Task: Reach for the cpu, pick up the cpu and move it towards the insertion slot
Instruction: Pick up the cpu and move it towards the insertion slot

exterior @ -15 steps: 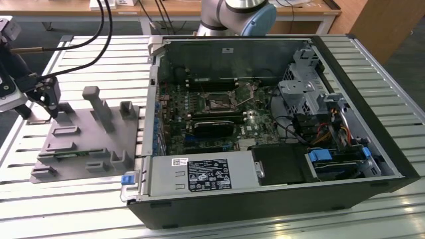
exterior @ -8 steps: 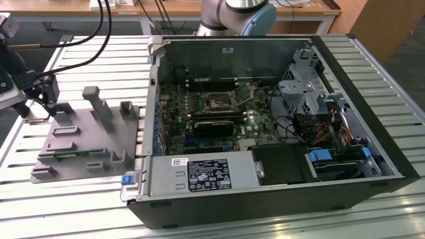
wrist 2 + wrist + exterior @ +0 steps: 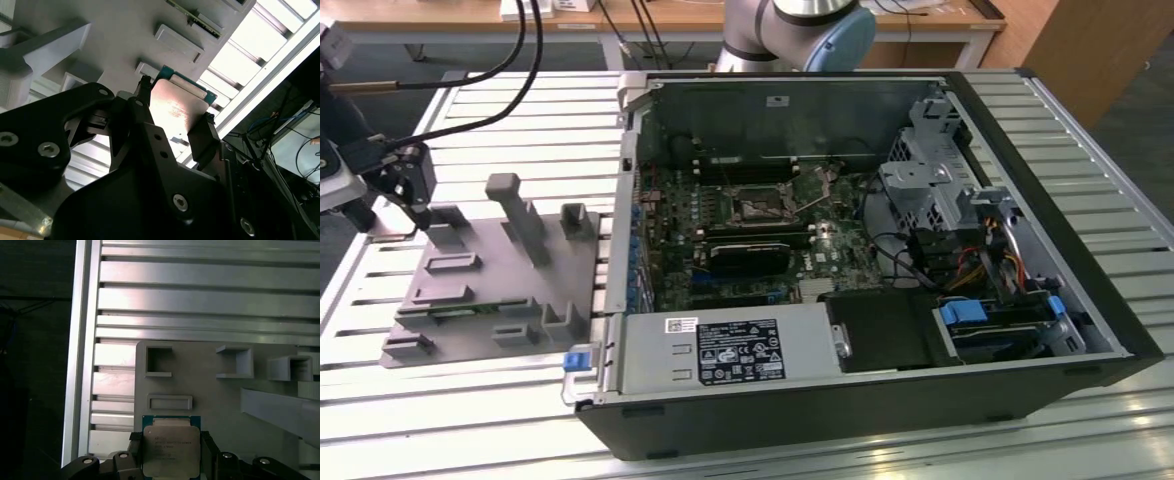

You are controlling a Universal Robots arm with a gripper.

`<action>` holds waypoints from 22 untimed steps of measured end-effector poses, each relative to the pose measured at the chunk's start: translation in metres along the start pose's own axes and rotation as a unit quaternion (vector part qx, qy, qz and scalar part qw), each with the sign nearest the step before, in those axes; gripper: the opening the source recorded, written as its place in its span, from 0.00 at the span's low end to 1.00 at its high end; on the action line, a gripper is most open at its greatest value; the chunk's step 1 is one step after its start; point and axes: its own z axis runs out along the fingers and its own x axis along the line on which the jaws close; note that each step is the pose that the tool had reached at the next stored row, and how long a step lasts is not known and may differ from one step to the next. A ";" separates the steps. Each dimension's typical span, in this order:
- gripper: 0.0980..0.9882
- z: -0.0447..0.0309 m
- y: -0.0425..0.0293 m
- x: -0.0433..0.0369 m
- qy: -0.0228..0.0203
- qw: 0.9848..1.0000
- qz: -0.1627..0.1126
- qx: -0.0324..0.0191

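Small flat square silvery-topped cpu clamped in the black jaws

In both wrist views the jaws are closed snug on two opposite edges of the cpu, holding it over the flat grey plastic fixture, just beside one rectangular recess. The square metal-framed insertion slot sits well apart from the fixture, inside the open black computer case on the slatted aluminium table.

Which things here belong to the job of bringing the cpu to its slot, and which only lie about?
Of the job: the pincer, the cpu it grips, the insertion slot.
Lying about: the grey fixture, the green memory stick, the power supply, the slatted table.
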 end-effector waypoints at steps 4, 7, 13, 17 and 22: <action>0.50 -0.0014 0.0001 0.0000 0.000 1.000 0.000 0.000; 0.50 -0.0034 0.0004 0.0000 0.000 1.000 0.000 0.000; 0.50 -0.0072 0.0006 0.0001 0.000 1.000 0.000 0.000; 0.50 -0.0090 0.0008 0.0001 0.000 1.000 0.000 0.000; 0.50 -0.0112 0.0010 0.0002 0.000 1.000 0.000 0.000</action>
